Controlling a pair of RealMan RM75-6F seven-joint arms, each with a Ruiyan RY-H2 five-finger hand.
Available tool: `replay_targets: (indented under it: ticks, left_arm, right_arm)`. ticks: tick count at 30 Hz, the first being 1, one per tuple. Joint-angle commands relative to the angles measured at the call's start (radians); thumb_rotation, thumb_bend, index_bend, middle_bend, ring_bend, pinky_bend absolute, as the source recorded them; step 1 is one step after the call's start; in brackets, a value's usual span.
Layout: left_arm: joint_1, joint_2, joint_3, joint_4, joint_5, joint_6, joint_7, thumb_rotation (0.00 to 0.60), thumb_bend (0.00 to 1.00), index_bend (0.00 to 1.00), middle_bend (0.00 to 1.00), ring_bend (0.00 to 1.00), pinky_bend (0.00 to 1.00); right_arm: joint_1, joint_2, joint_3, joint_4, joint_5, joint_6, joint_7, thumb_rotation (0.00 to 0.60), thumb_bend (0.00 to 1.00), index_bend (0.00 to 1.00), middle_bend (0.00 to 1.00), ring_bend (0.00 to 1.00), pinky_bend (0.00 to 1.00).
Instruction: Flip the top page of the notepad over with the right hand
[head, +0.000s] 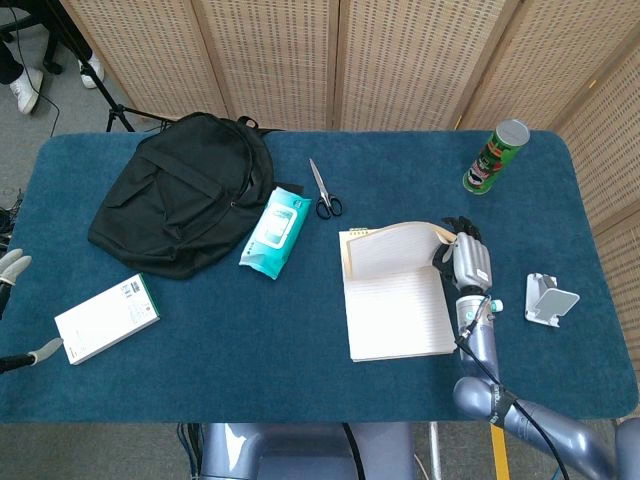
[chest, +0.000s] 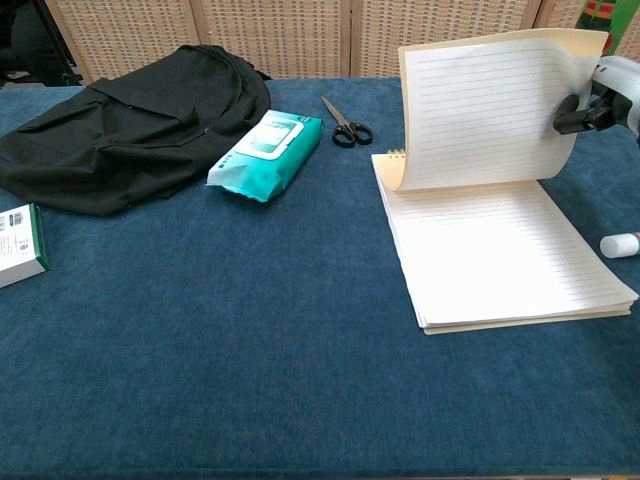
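Right hand: the right hand (head: 468, 262) sits at the right edge of the notepad, its dark fingers (chest: 578, 113) pinching the free edge of the lifted top page; the chest view shows only its fingers and part of the silver shell at the picture's right border.
Top page: the top page (chest: 490, 105) stands raised and curved over, lined side facing the chest camera, attached along the notepad's far edge and arching toward the hand.
Notepad: the notepad (head: 398, 315) lies flat on the surface right of centre, a lined sheet exposed under the raised page.
Left hand: the left hand (head: 12, 268) shows only as pale fingertips at the left border of the head view, off the surface; I cannot tell how its fingers lie.
Surface: a blue carpeted surface (head: 250, 330).
Backpack: a black backpack (head: 180, 195) lies at the far left.
Wipes: a teal wet-wipes pack (head: 272, 232) lies just beside the backpack.
Scissors: scissors (head: 323, 190) lie beyond the notepad.
Glue stick: a glue stick (chest: 620, 244) lies right of the notepad.
Other: a green crisps can (head: 494, 157) far right, a white phone stand (head: 549, 298) near the right edge, a white box (head: 106, 318) at left.
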Motion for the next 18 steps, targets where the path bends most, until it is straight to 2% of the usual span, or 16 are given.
replay_targets:
  ticks: [1, 4, 8, 13, 18]
  left_arm:
    - [0.000, 0.001, 0.001, -0.001, 0.000, -0.001, 0.000, 0.600, 0.00, 0.00, 0.00, 0.00, 0.00]
    - [0.001, 0.002, 0.000, 0.000, -0.001, 0.001, -0.003, 0.600, 0.00, 0.00, 0.00, 0.00, 0.00]
    - [-0.001, 0.003, -0.001, 0.001, -0.005, -0.002, -0.009, 0.600, 0.00, 0.00, 0.00, 0.00, 0.00]
    - [-0.002, 0.006, -0.001, 0.003, -0.005, -0.004, -0.018, 0.600, 0.00, 0.00, 0.00, 0.00, 0.00]
    - [-0.004, 0.009, 0.000, 0.004, -0.005, -0.009, -0.023, 0.600, 0.00, 0.00, 0.00, 0.00, 0.00]
  right_arm:
    - [0.030, -0.045, 0.069, 0.042, 0.133, 0.048, -0.083, 0.600, 0.93, 0.83, 0.21, 0.05, 0.06]
    - [0.046, -0.060, 0.113, 0.047, 0.196, 0.057, -0.093, 0.600, 0.93, 0.83, 0.21, 0.05, 0.06]
    - [0.064, -0.067, 0.125, 0.061, 0.204, 0.076, -0.115, 0.600, 0.93, 0.83, 0.21, 0.05, 0.06]
    - [0.116, -0.115, 0.165, 0.125, 0.244, 0.120, -0.157, 0.600, 0.93, 0.84, 0.21, 0.05, 0.06]
    - [0.142, -0.134, 0.171, 0.139, 0.236, 0.134, -0.178, 0.600, 0.93, 0.84, 0.21, 0.05, 0.06]
